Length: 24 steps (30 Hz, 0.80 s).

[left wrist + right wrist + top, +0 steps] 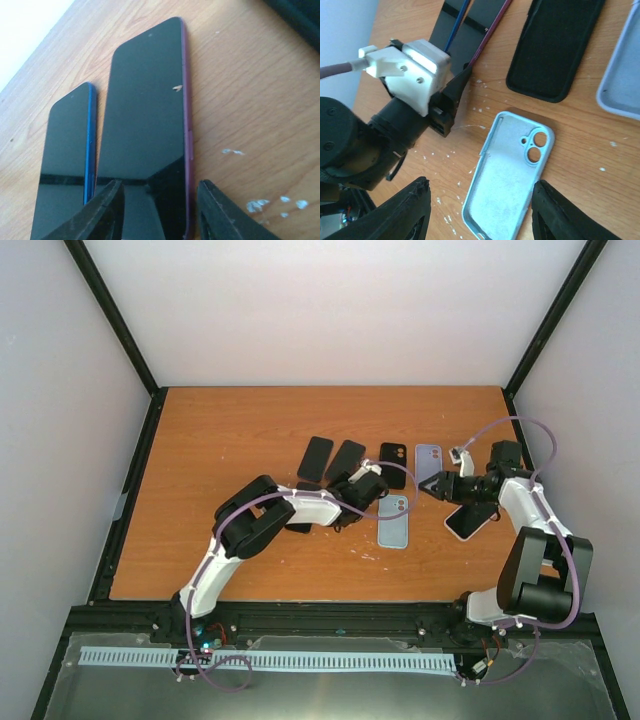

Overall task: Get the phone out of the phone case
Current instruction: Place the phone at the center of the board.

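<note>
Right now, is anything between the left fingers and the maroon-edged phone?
Nothing visible. The left fingers stand open over the near end of the maroon-edged phone; the blue-edged phone lies close beside it, by one finger.

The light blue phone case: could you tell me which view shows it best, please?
Right wrist view: the light blue phone case lies nearly whole, inside up, camera cutouts clear. Top external shows it small; left wrist misses it.

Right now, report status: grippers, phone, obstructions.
Left gripper open over maroon-edged phone, flat on table. Right gripper open, empty, above empty light-blue case. Blue-edged phone close beside the maroon one.
</note>
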{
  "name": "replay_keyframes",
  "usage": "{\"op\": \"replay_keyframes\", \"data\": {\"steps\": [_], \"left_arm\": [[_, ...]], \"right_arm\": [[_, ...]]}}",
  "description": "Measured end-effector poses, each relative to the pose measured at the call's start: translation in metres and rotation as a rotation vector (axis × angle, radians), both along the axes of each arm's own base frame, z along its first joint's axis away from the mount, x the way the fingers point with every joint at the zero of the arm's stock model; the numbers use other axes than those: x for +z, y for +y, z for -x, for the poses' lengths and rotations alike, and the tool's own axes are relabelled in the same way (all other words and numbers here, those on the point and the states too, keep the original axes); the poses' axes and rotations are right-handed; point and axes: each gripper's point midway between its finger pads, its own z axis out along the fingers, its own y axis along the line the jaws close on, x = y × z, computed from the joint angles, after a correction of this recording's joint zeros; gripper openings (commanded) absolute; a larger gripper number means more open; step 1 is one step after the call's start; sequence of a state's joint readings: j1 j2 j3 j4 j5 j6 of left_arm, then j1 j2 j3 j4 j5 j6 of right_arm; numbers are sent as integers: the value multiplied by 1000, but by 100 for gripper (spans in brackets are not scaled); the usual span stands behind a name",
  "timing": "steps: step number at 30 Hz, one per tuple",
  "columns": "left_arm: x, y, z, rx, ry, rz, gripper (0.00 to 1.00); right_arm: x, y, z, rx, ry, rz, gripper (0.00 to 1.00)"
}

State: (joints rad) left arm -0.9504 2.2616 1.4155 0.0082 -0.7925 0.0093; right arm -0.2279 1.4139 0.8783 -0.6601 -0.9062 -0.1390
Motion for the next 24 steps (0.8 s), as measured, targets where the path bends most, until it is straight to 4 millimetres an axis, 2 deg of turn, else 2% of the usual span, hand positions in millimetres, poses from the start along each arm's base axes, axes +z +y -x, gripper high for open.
{"op": "replay_keyframes", "data": {"steps": [3, 6, 9, 12, 15, 18, 20, 24], "left_arm": [[4, -4, 1, -12, 22, 44, 55], [7, -8, 5, -37, 63, 89, 63], [14, -11, 12, -57, 101, 138, 70], [29, -14, 21, -79, 130, 211, 74], [52, -16, 31, -105, 146, 299, 78], [70, -19, 39, -130, 160, 375, 81], [78, -22, 44, -145, 174, 417, 84], [82, -26, 53, -169, 212, 473, 87]], "right_arm": [[3, -11, -6, -20, 2, 56, 60], [9, -30, -16, -47, -22, 156, 69], [11, -56, -21, -75, -35, 290, 77], [5, -84, -18, -98, -11, 438, 81], [-17, -118, -5, -114, 84, 579, 86], [-41, -138, 8, -121, 194, 610, 94], [-62, -150, 20, -122, 292, 596, 99], [-98, -161, 42, -118, 461, 533, 100]]}}
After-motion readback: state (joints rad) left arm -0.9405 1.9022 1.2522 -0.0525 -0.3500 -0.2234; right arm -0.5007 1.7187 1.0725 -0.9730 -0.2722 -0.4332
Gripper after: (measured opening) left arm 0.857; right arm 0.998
